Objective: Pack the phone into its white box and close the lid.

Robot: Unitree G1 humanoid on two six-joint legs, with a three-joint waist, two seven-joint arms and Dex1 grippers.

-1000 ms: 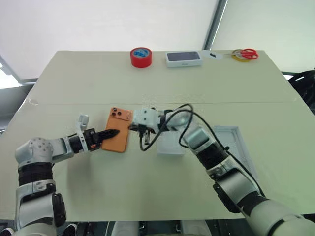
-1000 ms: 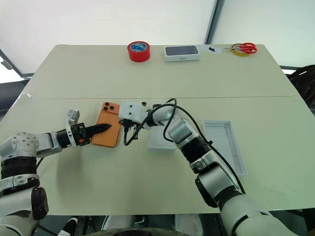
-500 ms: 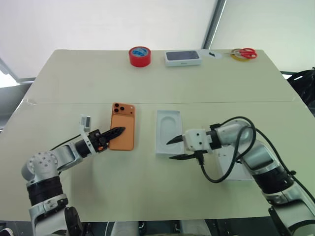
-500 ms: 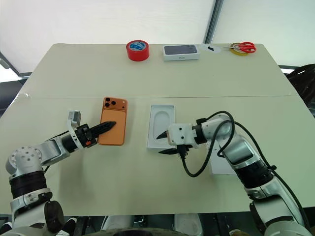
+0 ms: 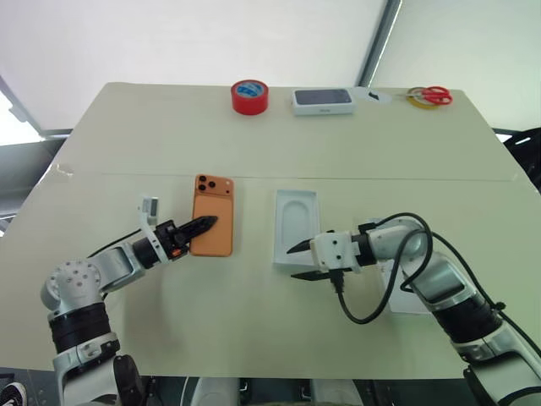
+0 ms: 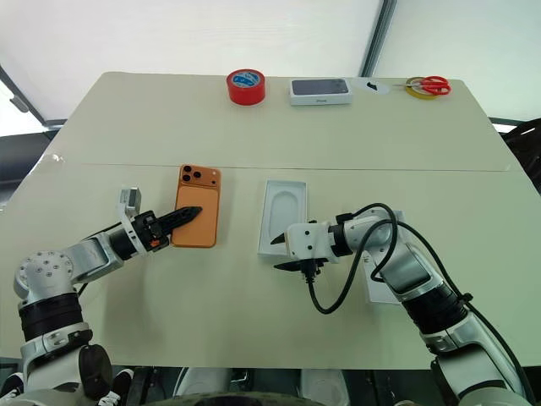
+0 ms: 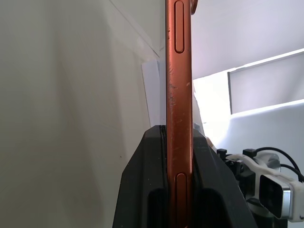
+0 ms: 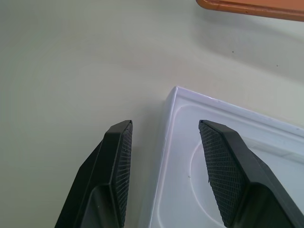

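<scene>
The orange phone (image 5: 212, 226) is held back-up just above the beige table (image 5: 169, 135), its camera cluster at the far end, a little left of the table's middle. The left gripper (image 5: 205, 223) is clamped on the phone's near-left long edge; the left wrist view shows that orange edge (image 7: 178, 109) pinched between the two black fingers.

Just to the right of the phone, across a strip of bare table, sits a white moulded insert (image 5: 296, 227) with a rounded recess. The right gripper (image 5: 297, 261) hovers at the insert's near corner with its fingers spread and nothing between them. In the right wrist view one finger (image 8: 227, 166) stands over the insert's recess and the other over the table beside its edge.

A shallow white tray (image 6: 378, 283) lies to the right of the insert, mostly hidden under the right forearm and its cable, so I cannot tell whether it is the box or the lid.

Along the far edge stand a red tape roll (image 5: 250, 96), a white box with a dark top (image 5: 322, 101) and red-handled scissors (image 5: 429, 95). Between that row and the phone the tabletop lies wide and bare, as does the near strip in front of both grippers.
</scene>
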